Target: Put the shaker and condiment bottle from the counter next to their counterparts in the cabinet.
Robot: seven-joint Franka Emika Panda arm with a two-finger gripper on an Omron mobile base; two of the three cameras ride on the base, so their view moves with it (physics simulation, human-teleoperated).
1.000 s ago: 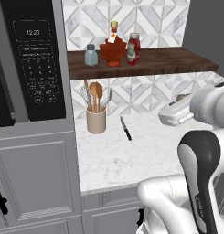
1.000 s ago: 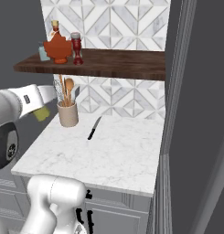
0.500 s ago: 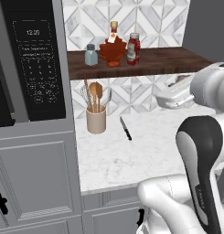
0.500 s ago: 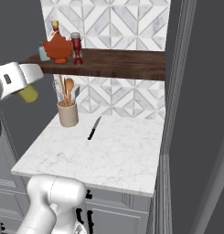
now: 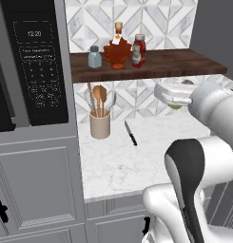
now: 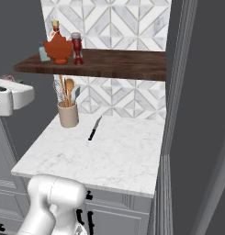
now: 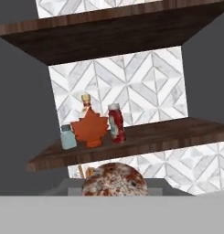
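Grey panelled cupboard (image 5: 37, 166), at 9 o'clock in the left base view, housing a black microwave (image 5: 34, 61); the display reads "12:20", the keypad legends are too small to read. White marble counter (image 5: 137, 161), at 6 o'clock of the shelf, with a beige utensil crock (image 5: 100, 125) of wooden spoons near the wall and a black-handled knife (image 5: 131, 133) lying just to the crock's 3 o'clock, apart from it. The cabinet (image 5: 184, 61), a dark brown plank at 12 o'clock, carries three items grouped at its left end: the maple-leaf bottle (image 5: 118, 51), orange-red with a yellow cap, in the middle; the condiment bottle (image 5: 138, 51), red with a white label band whose print cannot be read, already set at its 3 o'clock, just beside it; the blue-grey shaker (image 5: 94, 57) at its 9 o'clock. The gripper (image 5: 176, 100), at 3 o'clock below the plank's front edge, is closed narrow on the shaker (image 7: 114, 180), whose speckled top shows between the fingers in the hand view and a yellowish sliver under the hand in the left base view. Step in hand, by judgement: the bottle is placed and the shaker is being carried up. The next move calls for lifting above the plank's edge, reaching toward 10 o'clock past both bottles, and setting down beside the blue-grey shaker without knocking them.
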